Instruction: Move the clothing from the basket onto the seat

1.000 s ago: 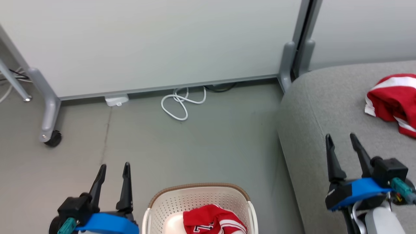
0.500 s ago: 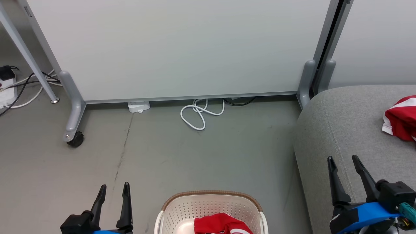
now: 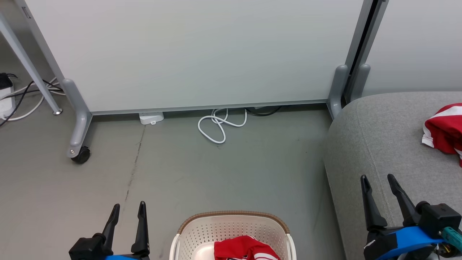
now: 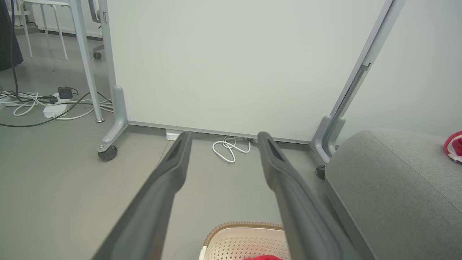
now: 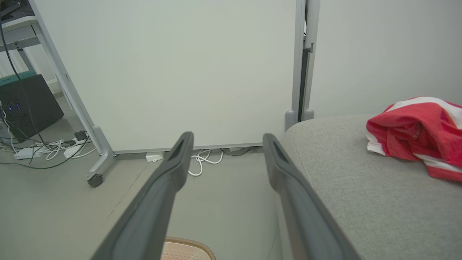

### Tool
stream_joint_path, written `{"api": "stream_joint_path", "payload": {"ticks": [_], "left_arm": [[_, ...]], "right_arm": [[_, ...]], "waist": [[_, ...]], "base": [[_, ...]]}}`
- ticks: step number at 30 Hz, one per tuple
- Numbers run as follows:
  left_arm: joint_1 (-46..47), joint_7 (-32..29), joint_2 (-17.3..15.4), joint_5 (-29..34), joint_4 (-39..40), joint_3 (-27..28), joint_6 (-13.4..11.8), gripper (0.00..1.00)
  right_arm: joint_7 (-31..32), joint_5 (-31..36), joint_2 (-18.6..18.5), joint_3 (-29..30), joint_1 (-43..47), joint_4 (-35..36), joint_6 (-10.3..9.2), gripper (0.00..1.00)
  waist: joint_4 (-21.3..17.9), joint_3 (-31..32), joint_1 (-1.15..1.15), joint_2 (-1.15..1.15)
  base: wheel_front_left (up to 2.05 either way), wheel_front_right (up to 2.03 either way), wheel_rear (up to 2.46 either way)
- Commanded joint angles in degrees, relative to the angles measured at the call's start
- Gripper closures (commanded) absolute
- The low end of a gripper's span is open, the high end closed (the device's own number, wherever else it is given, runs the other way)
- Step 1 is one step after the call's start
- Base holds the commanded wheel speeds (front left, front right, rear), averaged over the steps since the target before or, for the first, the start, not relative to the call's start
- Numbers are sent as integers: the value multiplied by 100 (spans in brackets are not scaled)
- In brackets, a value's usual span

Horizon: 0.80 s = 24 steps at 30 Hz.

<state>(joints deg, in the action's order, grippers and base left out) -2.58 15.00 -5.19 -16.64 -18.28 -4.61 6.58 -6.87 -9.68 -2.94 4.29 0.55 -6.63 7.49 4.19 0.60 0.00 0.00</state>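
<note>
One red top (image 3: pixel 245 250) lies in the basket (image 3: pixel 202 231), low in the head view and partly cut off; the other top (image 3: pixel 442 130) lies on the seat (image 3: pixel 379 144), well apart from it; the left tool (image 3: pixel 129 205) and right tool (image 3: pixel 376 177) are both spread wide and hold nothing; a pinch on just a loose fold might slip, and the top could drop on the floor (image 3: pixel 252 173) between basket and seat; cloth that snags could tip the basket.
</note>
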Motion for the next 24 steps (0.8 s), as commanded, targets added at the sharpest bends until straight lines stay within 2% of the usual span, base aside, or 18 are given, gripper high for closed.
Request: {"api": "stream_joint_path", "payload": {"ticks": [1, 15, 20, 24], "left_arm": [[-52, 27, 9, 22, 38, 7, 24, 0], [86, 16, -53, 93, 123, -100, 10, 0], [307, -74, -115, 106, 9, -222, 33, 0], [569, -131, -182, 64, -315, -345, 52, 0]], "right_arm": [[-14, -39, 8, -9, 86, 13, 1, 0], [-27, -122, 7, -149, -40, 21, 1, 0], [-24, -136, 7, -447, -293, 51, 1, 0], [-91, -162, 4, -797, -559, 117, 1, 0]], "waist": [[-19, -6, 0, 0], [-160, -195, 0, 0], [-507, -460, 0, 0], [-936, -856, 0, 0]], "base": [[0, 0, 0], [0, 0, 0], [0, 0, 0], [0, 0, 0]]}}
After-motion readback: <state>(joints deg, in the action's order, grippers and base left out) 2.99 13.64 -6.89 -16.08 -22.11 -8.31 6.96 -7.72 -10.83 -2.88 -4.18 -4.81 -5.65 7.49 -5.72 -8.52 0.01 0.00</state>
